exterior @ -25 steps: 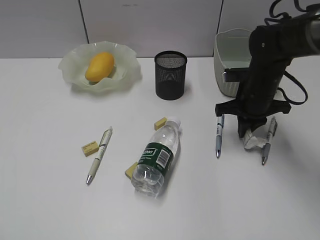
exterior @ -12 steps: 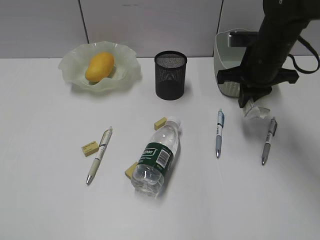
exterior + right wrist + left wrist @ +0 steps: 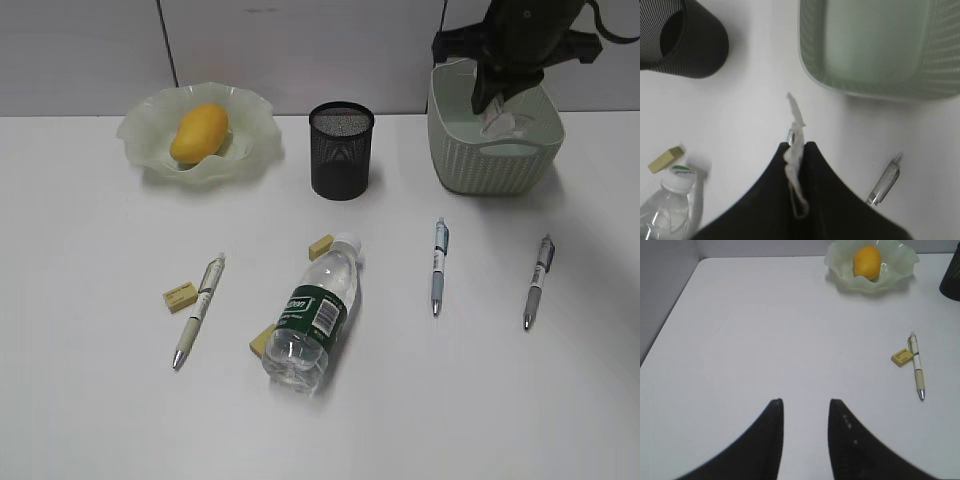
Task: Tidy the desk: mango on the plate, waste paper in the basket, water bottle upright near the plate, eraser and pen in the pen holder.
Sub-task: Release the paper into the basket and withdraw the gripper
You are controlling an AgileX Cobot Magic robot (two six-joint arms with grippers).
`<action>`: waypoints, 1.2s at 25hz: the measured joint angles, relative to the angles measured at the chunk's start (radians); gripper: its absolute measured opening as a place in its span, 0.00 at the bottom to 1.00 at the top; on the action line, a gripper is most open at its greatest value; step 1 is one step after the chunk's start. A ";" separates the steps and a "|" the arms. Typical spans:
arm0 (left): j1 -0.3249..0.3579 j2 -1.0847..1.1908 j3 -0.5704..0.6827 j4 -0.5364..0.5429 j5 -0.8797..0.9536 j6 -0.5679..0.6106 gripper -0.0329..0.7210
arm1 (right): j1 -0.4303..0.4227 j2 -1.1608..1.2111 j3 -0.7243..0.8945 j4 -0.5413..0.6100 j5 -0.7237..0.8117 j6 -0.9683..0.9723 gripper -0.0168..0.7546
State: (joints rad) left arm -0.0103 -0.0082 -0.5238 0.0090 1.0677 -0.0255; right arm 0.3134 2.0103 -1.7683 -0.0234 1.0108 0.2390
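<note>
We hold the crumpled white waste paper (image 3: 794,150) pinched in our right gripper (image 3: 796,146), jaws clamped on it, above the deep pale-green woven basket (image 3: 495,160) at two o'clock, ready for dropping. Our left gripper (image 3: 805,407) idles, jaws narrowly parted.

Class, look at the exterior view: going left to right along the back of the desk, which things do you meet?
plate holding the mango → pen holder → basket, with the right gripper holding the waste paper over it.
</note>
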 joint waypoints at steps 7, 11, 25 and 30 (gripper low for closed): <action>0.000 0.000 0.000 0.000 0.000 0.000 0.36 | -0.017 0.000 -0.083 -0.071 -0.044 0.000 0.08; 0.000 0.000 0.000 0.000 0.000 0.000 0.36 | -0.064 0.000 -0.084 -0.073 -0.098 0.003 0.08; 0.000 0.000 0.000 0.000 0.000 0.000 0.36 | -0.159 0.115 -0.089 -0.088 -0.327 0.010 0.21; 0.000 0.000 0.000 0.000 0.000 0.000 0.36 | -0.159 0.169 -0.132 -0.090 -0.376 0.011 0.48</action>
State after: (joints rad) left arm -0.0103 -0.0082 -0.5238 0.0092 1.0677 -0.0255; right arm 0.1542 2.1789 -1.9006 -0.1138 0.6343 0.2499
